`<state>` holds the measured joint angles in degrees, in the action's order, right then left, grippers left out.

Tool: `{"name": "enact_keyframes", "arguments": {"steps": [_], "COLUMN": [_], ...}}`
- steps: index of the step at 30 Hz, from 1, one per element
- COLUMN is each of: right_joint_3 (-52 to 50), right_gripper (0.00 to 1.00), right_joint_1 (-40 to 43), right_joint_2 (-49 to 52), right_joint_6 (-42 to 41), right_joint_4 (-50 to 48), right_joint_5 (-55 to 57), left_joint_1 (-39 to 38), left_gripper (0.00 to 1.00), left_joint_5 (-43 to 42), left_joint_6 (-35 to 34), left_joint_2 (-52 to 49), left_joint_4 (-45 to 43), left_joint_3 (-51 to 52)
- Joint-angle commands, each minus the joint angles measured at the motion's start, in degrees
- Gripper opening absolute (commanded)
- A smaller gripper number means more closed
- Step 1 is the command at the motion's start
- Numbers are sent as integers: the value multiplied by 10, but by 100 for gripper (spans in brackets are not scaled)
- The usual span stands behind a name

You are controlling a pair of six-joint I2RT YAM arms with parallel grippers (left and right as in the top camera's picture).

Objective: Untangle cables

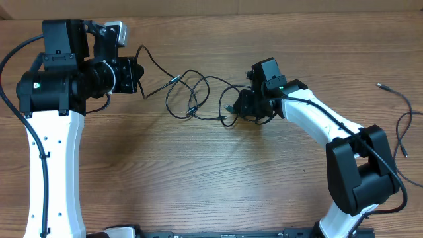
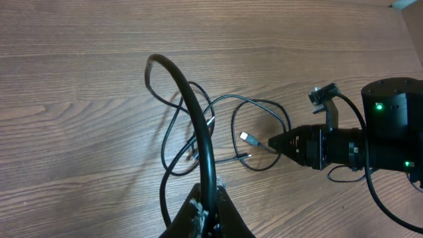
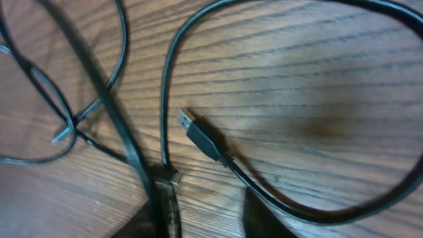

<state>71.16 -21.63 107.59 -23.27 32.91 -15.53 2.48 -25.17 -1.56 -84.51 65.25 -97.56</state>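
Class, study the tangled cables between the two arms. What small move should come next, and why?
Probably finish closing the right gripper on the cable beside it: the left one looks shut on one cable that arcs up out of the tangle, while the right gripper sits by the USB plug on the far side.

The thin black cables lie as a loose knot of overlapping loops on the wood, toward the far side of the table, and one strand lifts off the surface in a stiff arch from the knot's left side. A black USB plug with a silver tip lies flat inside a loop on the knot's right side. A separate cable lies well apart by the right edge, wavy, its small grey plug end pointing left.
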Motion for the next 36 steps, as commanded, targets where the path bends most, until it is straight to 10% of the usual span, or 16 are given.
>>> {"name": "enact_keyframes", "arguments": {"steps": [1, 9, 22, 36], "right_joint_3": [0, 56, 385, 451], "right_gripper": [12, 4, 4, 4], "right_joint_1": [-5, 27, 143, 263], "right_joint_2": [-2, -5, -44, -66], "right_joint_6": [-9, -5, 12, -50], "right_joint_4": [-3, 79, 402, 437], "right_joint_5": [-2, 61, 474, 579], "left_joint_1": [1, 1, 24, 39], "left_gripper": [4, 4, 4, 4], "left_joint_5": [1, 67, 254, 314], "left_joint_6": [-8, -8, -76, -143], "left_joint_2": [3, 3, 3, 4], "left_joint_4": [2, 13, 19, 28], "left_joint_3": [-10, -10, -10, -10]}}
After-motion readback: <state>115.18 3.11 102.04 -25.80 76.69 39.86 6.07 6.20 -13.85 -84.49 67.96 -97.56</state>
